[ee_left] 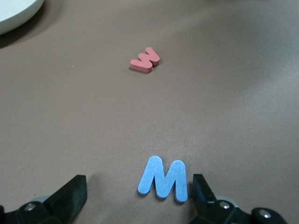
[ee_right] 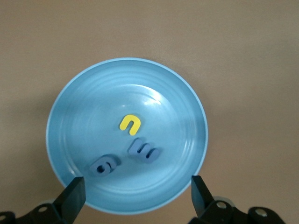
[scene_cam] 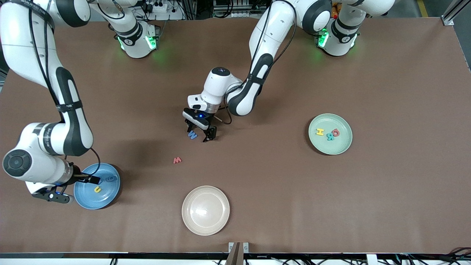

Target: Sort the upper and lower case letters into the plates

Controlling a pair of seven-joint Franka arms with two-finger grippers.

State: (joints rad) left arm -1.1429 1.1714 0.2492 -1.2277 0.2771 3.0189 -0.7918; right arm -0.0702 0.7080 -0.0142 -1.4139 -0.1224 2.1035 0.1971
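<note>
The left gripper (scene_cam: 200, 134) is down near the middle of the bench, its fingers (ee_left: 70, 193) spread apart with the blue W (ee_left: 163, 179) lying flat between them, just beside one finger (whether it touches that finger I cannot tell). The red w (scene_cam: 177, 160) lies on the bare brown table (scene_cam: 386, 206), nearer the front camera than the blue W and apart from it.

The right gripper (ee_right: 138, 196) hangs over the blue plate (scene_cam: 84, 200), which sits near the front edge toward the right arm's end of the bench. Its fingers (ee_right: 72, 196) stand wide apart and hold nothing. In that plate lie three pieces: a yellow u (ee_right: 130, 124) near the centre, a blue w (ee_right: 144, 150) just beside it, and a blue g (ee_right: 103, 165) close to the w.

The mint green plate (scene_cam: 340, 147) sits toward the left arm's end, roughly midway between the front and back edges. It holds a yellow H (scene_cam: 319, 131), a red Q (scene_cam: 335, 132) and a teal R (scene_cam: 330, 137), clustered together.

A beige plate (scene_cam: 205, 210) rests close to the middle of the front edge.
</note>
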